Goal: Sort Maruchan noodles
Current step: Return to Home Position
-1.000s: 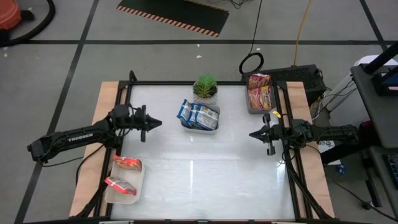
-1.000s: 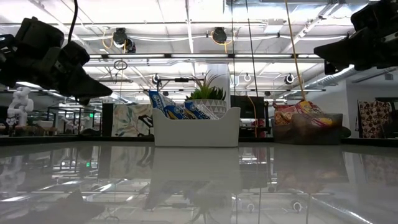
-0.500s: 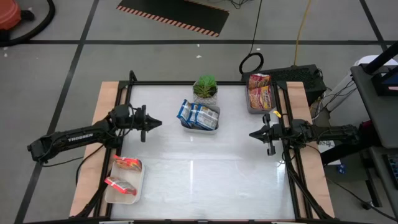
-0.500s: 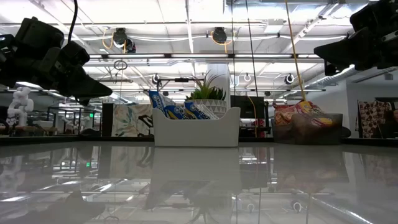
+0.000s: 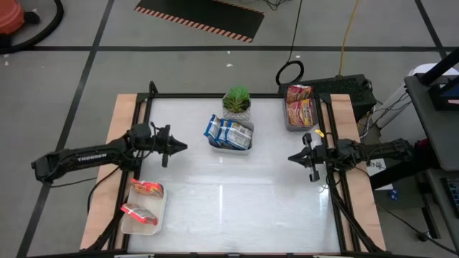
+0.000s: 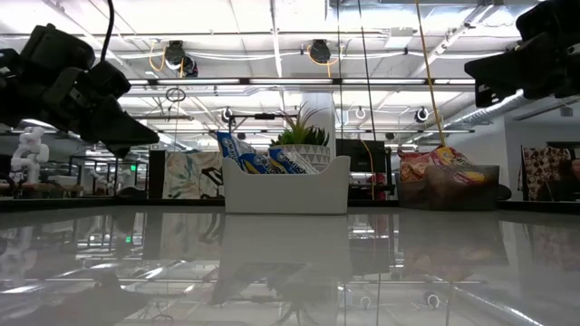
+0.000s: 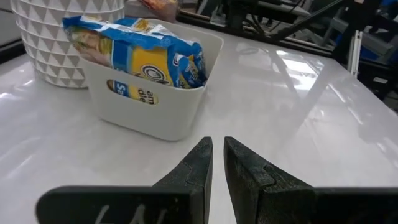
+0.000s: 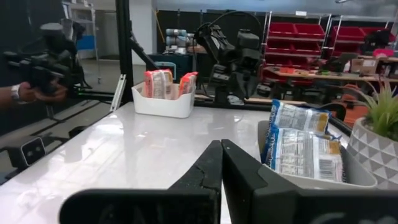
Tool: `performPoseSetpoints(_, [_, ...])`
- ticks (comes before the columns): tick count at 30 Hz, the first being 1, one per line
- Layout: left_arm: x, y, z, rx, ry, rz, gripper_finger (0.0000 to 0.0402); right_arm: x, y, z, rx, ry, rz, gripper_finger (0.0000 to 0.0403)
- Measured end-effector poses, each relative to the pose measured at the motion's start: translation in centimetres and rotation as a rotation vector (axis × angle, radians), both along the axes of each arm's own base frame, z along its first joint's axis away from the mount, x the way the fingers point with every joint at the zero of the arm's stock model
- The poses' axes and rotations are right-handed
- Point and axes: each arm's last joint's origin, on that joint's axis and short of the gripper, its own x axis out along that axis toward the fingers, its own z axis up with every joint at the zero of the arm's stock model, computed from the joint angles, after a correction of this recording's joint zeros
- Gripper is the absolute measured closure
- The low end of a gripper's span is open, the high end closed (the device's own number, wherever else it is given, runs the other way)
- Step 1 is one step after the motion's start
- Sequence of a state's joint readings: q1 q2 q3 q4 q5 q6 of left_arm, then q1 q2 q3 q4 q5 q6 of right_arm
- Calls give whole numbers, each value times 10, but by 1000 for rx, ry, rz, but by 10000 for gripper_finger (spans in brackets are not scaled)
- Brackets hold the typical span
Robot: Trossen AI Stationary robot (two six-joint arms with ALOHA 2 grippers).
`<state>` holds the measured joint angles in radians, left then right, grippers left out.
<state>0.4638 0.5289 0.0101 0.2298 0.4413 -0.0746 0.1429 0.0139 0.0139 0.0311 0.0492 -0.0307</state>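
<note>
Blue-white Maruchan noodles (image 5: 229,132) stand in a white tray (image 5: 231,147) at the table's far middle, beside a potted plant (image 5: 237,102). Pink-red and yellow packets (image 5: 300,106) fill a grey tray (image 5: 287,123) at the far right. Orange-red packets (image 5: 143,201) lie in a white tray (image 5: 159,215) at the near left. My left gripper (image 5: 185,147) hovers left of the blue packets (image 7: 134,53), its fingers nearly together with nothing between them. My right gripper (image 5: 290,157) hovers at the table's right side, shut and empty, pointing left across the table.
The black frame rails (image 5: 143,115) run along the table's left and right edges. The white table top (image 5: 237,193) between the two grippers and toward the near edge is bare. In the right wrist view a person's hand (image 8: 25,90) shows beyond the table.
</note>
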Motion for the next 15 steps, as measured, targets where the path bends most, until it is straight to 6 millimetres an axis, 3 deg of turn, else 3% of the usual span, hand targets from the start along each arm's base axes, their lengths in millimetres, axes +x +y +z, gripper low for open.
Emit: performPoseSetpoints(15, [4, -3, 13, 108, -124, -30, 357, 0, 1, 2, -83, -24, 17, 403])
